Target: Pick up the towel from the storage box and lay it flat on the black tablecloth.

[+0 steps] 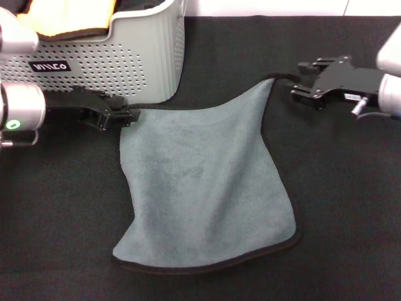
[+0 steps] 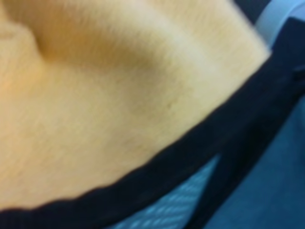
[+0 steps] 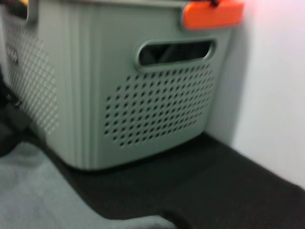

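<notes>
The grey towel (image 1: 200, 182) lies spread on the black tablecloth (image 1: 62, 219) with its grey face up and a few soft ripples. My left gripper (image 1: 123, 117) is low over the cloth in front of the storage box (image 1: 125, 56) and is opening at the towel's far-left corner. The left wrist view is filled by the yellow-orange cloth in the box and its dark edging (image 2: 190, 162). My right gripper (image 1: 301, 80) is open just beside the towel's far-right corner and holds nothing. The right wrist view shows the box (image 3: 143, 95) and a bit of towel (image 3: 38, 191).
A smaller yellow-orange cloth (image 1: 69, 15) lies in the box at the back left. An orange piece (image 3: 212, 12) sits on the box's rim. A white wall (image 3: 271, 95) stands behind the table. Bare tablecloth (image 1: 351, 207) lies right of the towel.
</notes>
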`<action>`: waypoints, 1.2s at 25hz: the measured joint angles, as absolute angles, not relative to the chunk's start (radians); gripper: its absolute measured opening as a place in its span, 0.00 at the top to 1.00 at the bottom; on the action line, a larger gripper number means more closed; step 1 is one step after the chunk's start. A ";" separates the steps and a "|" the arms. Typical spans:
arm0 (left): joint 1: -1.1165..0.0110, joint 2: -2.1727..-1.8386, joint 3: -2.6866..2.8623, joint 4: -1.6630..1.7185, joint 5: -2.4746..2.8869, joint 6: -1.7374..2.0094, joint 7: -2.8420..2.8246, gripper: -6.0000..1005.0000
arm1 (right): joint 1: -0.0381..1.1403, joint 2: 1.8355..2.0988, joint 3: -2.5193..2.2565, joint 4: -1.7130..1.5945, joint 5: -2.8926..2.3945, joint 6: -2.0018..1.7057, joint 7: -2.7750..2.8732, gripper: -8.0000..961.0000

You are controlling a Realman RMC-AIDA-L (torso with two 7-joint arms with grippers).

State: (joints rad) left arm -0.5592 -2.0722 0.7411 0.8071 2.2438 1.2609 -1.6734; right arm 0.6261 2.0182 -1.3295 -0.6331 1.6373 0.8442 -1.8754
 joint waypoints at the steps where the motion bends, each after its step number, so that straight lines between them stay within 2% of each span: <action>1: -0.554 -2.066 0.740 0.813 2.227 1.293 -1.669 0.61 | 0.604 2.018 -1.319 -0.657 1.638 0.857 -1.876 0.64; 5: -0.523 -2.035 0.739 0.832 2.098 1.468 -1.593 0.53 | 0.505 2.020 -1.253 -0.763 1.639 0.989 -1.893 0.55; 8: -0.479 -2.025 0.739 0.836 1.950 1.645 -1.459 0.50 | 0.448 2.017 -1.191 -0.797 1.640 1.180 -1.911 0.46; 10: -0.447 -2.029 0.742 0.831 1.854 1.764 -1.345 0.49 | 0.430 2.015 -1.158 -0.779 1.639 1.326 -1.938 0.38; 13: -0.411 -2.053 0.748 0.824 1.772 1.906 -1.216 0.48 | 0.414 2.015 -1.144 -0.744 1.637 1.513 -1.976 0.26; 16: -0.394 -2.070 0.748 0.819 1.753 1.964 -1.191 0.47 | 0.412 2.025 -1.160 -0.721 1.650 1.650 -1.988 0.20; 19: -0.395 -2.067 0.749 0.779 1.750 1.980 -1.181 0.45 | 0.419 2.029 -1.230 -0.712 1.699 1.697 -1.989 0.20; 25: -0.406 -2.032 0.748 0.697 1.752 2.002 -1.152 0.42 | 0.452 2.028 -1.340 -0.710 1.755 1.699 -1.993 0.20; 30: -0.403 -2.027 0.743 0.694 1.745 2.012 -1.146 0.39 | 0.456 2.028 -1.361 -0.710 1.772 1.697 -1.993 0.20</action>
